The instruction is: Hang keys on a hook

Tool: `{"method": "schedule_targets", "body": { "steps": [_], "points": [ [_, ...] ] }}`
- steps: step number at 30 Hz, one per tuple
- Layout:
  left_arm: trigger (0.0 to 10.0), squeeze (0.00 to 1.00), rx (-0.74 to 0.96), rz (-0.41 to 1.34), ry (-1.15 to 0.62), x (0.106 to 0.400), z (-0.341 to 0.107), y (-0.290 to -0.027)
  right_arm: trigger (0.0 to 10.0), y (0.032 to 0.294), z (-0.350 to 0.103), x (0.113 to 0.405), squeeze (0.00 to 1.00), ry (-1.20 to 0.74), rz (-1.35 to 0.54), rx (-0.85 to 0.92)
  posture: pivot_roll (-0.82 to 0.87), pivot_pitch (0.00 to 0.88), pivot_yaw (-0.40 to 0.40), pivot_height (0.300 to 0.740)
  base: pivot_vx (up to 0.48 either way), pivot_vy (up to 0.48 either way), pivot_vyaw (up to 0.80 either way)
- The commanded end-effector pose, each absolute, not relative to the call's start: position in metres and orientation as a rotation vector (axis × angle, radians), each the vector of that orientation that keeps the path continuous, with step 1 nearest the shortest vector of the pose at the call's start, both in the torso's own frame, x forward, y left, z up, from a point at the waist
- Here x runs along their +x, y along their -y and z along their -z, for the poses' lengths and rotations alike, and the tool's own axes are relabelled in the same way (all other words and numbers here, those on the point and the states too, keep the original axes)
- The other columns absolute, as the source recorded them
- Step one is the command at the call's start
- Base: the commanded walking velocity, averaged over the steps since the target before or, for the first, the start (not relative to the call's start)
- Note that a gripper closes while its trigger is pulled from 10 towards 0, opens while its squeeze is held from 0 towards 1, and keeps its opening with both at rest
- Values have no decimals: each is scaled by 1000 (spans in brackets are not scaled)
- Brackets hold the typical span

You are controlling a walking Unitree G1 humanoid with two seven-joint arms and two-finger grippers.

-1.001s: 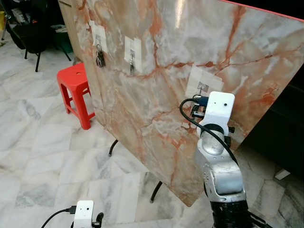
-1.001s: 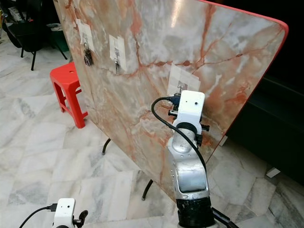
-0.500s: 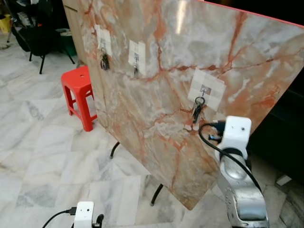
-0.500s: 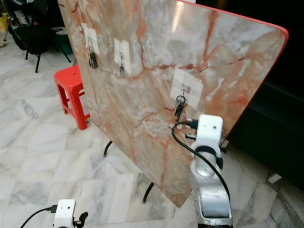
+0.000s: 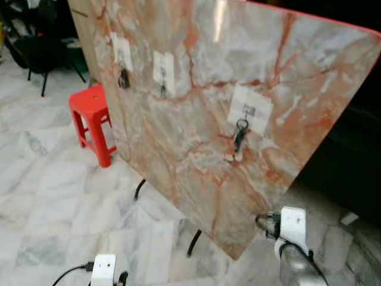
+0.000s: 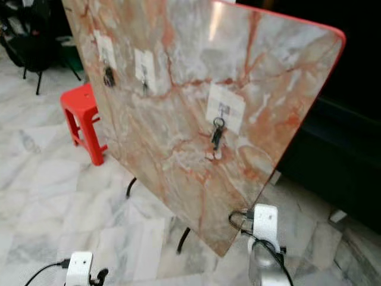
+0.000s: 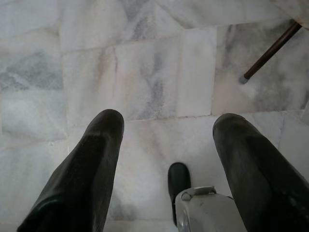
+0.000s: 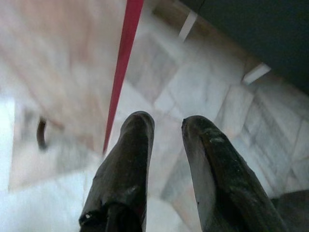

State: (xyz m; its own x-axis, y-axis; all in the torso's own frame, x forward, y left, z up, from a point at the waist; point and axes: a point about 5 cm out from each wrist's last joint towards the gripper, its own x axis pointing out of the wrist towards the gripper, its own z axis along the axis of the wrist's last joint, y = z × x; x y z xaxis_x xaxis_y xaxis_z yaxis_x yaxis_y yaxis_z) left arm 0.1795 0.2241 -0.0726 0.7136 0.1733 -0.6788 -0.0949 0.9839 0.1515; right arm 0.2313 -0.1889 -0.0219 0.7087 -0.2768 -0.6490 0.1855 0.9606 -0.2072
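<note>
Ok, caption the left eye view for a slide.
Keys hang on the rightmost hook of the tilted marble board; right gripper lowered beside it.

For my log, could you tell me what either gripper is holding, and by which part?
Nothing is held. The right gripper and left gripper are both open and empty; the keys hang from the hook on the marble board.
</note>
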Motion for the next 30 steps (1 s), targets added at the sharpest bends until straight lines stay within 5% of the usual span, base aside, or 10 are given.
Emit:
{"method": "schedule_targets", "body": {
  "steps": [1, 17, 30],
  "points": [
    [10000, 0, 107, -160, -792, 172, 76, -225, 10000, 192, 32, 226, 0, -766, 233, -174, -25, 9, -60, 732, 0, 0, 0],
    [10000, 0, 110, -162, -831, 164, 81, -225, 10000, 182, 92, 165, 0, -1007, 108, -102, -25, 0, -49, 732, 0, 0, 0],
    [10000, 0, 96, -176, -866, 160, 84, -223, 10000, 180, 93, 165, 0, -1002, 89, -102, -27, 0, -53, 732, 0, 172, 0]
  ]
}}
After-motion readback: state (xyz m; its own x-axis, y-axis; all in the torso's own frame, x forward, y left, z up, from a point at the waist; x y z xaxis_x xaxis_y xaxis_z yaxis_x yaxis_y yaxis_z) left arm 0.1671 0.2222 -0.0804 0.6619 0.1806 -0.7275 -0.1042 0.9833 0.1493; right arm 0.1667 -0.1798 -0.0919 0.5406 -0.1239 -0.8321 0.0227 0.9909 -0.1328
